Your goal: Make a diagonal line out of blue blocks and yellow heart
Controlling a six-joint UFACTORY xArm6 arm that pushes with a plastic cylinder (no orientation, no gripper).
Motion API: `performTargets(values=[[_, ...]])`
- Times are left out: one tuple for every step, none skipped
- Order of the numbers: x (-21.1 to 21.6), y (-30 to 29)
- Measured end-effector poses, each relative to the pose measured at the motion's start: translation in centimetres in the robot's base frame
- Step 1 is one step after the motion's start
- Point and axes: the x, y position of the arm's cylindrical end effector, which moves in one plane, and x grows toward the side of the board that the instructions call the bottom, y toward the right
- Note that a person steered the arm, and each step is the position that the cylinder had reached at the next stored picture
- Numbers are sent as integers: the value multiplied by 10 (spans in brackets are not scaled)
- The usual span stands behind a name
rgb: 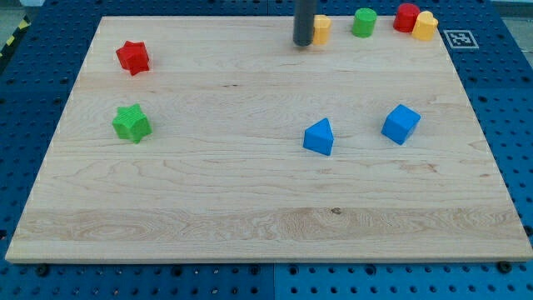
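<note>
A blue triangular block (319, 137) lies right of the board's centre. A blue cube (400, 123) lies further to the view's right, slightly higher. Two yellow blocks sit at the view's top: one (321, 28) is partly hidden behind my rod, and one (425, 26) is at the top right next to a red block; I cannot tell which of them is the heart. My tip (302, 43) is at the top edge, touching or just left of the nearer yellow block, well above the blue blocks.
A green round block (363, 22) stands at the top between the yellow blocks. A red block (406, 17) touches the right yellow one. A red star (132, 57) and a green star (132, 123) lie at the view's left. The wooden board (250, 217) sits on a blue pegboard.
</note>
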Motion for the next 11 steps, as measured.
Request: performTargets(values=[[-18,66],[-17,89],[2,78],[63,80],[95,148],[109,241],[176,245],[219,199],[244,137],[206,116],[136,148]])
